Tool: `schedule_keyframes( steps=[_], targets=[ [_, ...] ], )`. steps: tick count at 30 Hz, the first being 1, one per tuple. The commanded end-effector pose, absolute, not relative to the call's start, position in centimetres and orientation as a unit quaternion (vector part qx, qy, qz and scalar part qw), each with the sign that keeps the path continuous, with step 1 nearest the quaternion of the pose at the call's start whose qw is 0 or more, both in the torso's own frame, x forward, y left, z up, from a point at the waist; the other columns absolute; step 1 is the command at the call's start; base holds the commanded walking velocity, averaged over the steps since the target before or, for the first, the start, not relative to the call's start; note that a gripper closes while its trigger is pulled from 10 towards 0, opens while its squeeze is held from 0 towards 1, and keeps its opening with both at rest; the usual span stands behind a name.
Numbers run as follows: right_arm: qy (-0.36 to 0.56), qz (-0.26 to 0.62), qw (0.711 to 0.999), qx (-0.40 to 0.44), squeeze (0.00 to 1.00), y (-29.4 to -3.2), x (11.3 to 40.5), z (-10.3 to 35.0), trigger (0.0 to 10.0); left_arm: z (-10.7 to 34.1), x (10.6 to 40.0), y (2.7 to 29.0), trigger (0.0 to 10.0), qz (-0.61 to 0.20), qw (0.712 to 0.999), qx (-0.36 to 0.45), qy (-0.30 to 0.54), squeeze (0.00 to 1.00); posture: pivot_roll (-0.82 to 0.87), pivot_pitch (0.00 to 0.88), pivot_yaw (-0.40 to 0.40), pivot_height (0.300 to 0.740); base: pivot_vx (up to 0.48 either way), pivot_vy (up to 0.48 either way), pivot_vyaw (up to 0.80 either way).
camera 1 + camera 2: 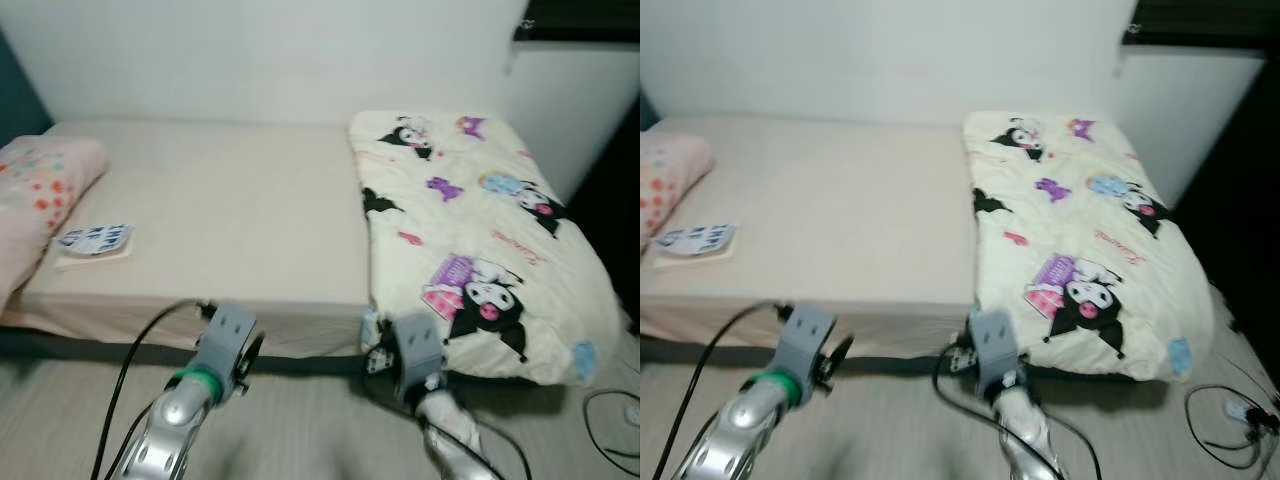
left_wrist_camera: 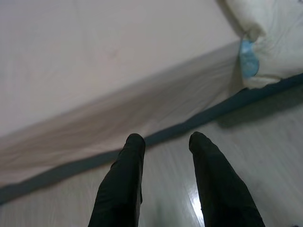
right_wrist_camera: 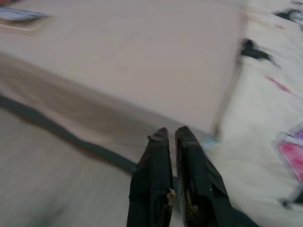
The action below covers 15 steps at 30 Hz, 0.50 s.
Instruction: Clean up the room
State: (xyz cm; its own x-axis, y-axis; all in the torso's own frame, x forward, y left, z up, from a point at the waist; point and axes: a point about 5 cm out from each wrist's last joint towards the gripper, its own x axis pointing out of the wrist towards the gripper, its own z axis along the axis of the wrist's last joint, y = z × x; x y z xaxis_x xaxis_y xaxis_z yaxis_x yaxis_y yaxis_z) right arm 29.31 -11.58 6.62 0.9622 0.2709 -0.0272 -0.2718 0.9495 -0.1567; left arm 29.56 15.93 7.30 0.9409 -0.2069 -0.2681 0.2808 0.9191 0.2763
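While standing at the long edge of the bed (image 1: 200, 215), noted: a cartoon-print comforter (image 1: 470, 230) folded over the robot's right-hand half of the mattress, lower edge drooping past the side toward the floor (image 1: 300, 420); a pink spotted pillow (image 1: 40, 185) at the far left; a flat blue-and-white printed item on a pale booklet (image 1: 95, 242) lying just beside that pillow. Judged soft, bulky and light, the comforter, likely to sag and slide rather than lift as one piece; best taken by a pinch on a hem or corner at the near overhanging edge (a pale blue patch marks that corner in the left wrist view). Booklet judged thin and light, hard to pinch flat, better drawn to the mattress edge first. Left gripper (image 2: 163, 161) held low in front of the bed side, pointed at the dark bed base, fingers (image 2: 123, 184) parted and empty, touching nothing. Right gripper (image 3: 171, 156) likewise low, aimed at the junction of bare sheet and comforter, fingers pressed together with nothing between them. Both silver forearms raised forward from below, wrists near the mattress edge, neither in contact with bedding. Loose black cables (image 1: 610, 420) on the floor at right, a snag risk. Views somewhat blurred.
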Motion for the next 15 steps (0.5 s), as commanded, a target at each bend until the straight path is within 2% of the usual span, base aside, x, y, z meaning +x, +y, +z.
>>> schedule_keyframes(
  steps=[1,15],
  targets=[
    [-0.013,0.147,0.986,-0.080,0.00,-11.0,29.3,7.2,10.0,7.3,29.5,15.5,10.0,-0.131,0.972,0.160,0.111,0.00,-0.12,0.070,0.047,0.739,0.000,0.000,0.74],
    [-0.042,0.138,0.986,-0.082,0.00,-11.4,30.2,8.2,10.0,7.9,30.4,14.7,10.0,-0.133,0.976,0.150,0.089,0.00,-0.13,0.072,0.050,0.739,0.000,0.000,0.74]
  ],
)
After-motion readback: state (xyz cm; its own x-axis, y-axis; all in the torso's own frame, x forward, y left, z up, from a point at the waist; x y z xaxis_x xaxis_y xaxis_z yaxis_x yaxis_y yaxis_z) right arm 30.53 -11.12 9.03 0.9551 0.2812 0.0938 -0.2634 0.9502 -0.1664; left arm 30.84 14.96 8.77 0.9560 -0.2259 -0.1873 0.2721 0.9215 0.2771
